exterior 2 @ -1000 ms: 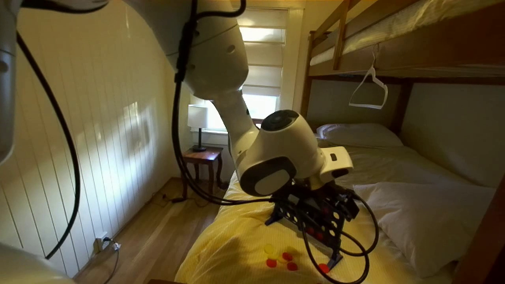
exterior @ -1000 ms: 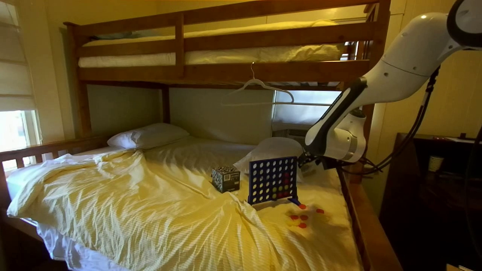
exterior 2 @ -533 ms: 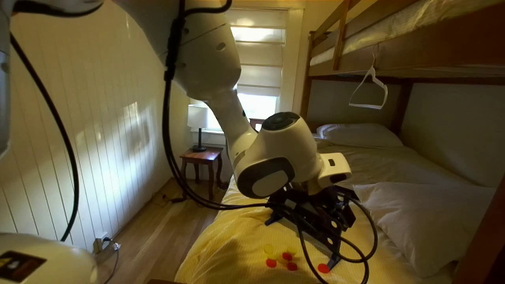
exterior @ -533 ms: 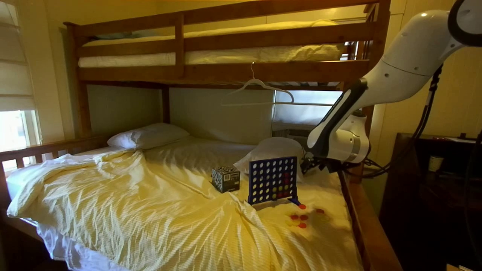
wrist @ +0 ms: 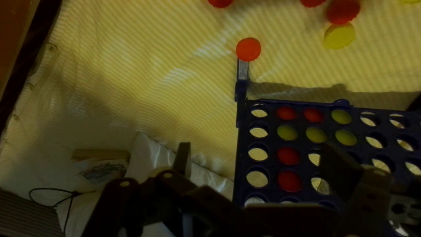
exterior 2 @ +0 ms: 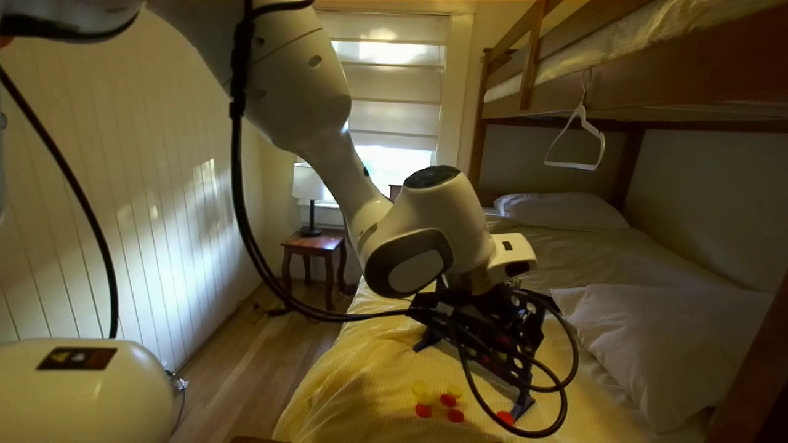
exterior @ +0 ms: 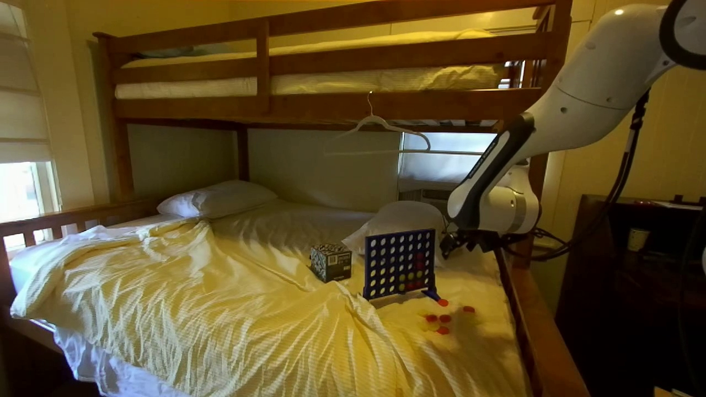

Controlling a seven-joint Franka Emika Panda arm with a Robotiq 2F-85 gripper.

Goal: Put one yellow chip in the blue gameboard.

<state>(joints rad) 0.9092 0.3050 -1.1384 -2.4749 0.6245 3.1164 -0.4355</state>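
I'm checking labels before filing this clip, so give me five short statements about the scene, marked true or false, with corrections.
1. The blue gameboard stands upright on the bed. True.
2. Something is being gripped. False: the gripper is open and holds nothing.
3. A yellow chip lies on the bed, outside the gameboard. True.
4. Every chip in the gameboard is red. False: yellow chips sit in it too.
5. A white hanger hangs from the upper bunk's rail. True.
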